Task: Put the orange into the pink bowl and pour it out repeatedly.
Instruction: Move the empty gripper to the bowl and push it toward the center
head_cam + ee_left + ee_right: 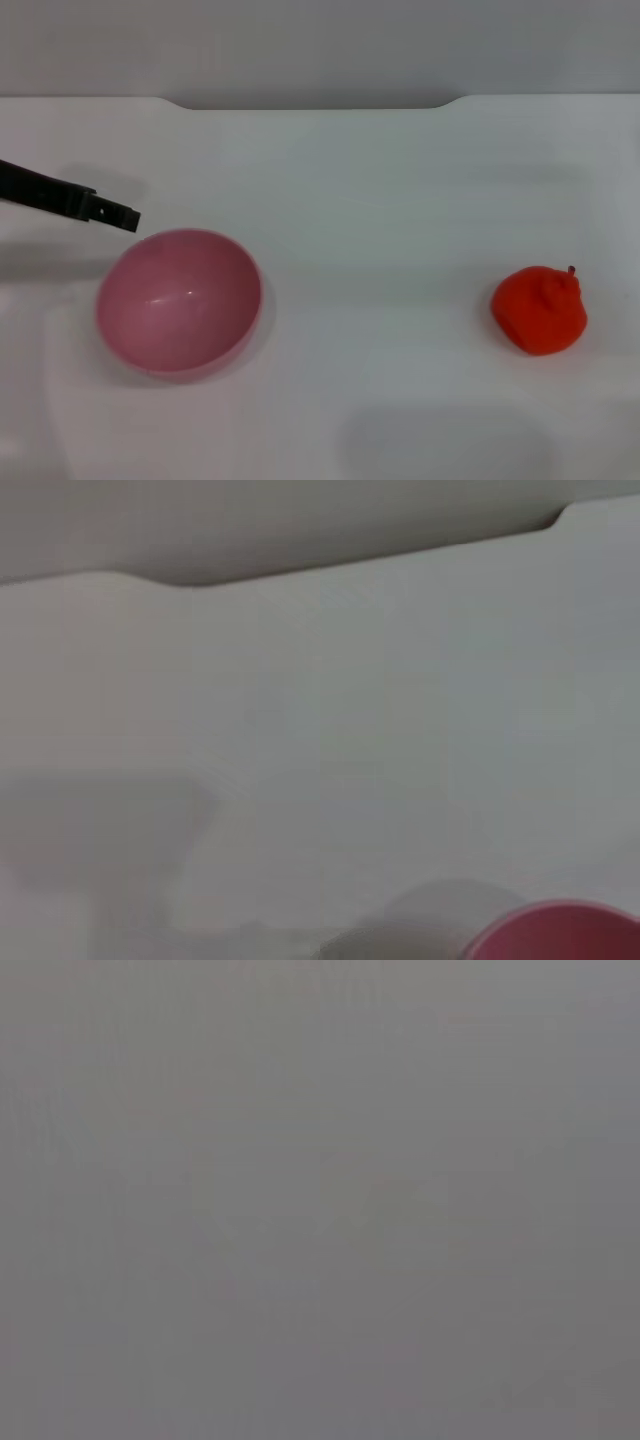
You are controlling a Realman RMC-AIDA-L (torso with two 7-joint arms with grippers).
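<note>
The orange (539,309) sits alone on the white table (380,200), well right of the empty pink bowl (179,302). The left gripper (118,215) hovers just beyond the bowl's rim, holding nothing; how far open, I cannot tell.

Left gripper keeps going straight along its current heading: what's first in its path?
Probably the bowl: the left gripper points down toward the far rim of the glossy pink plastic bowl. Depth is unclear.
</note>
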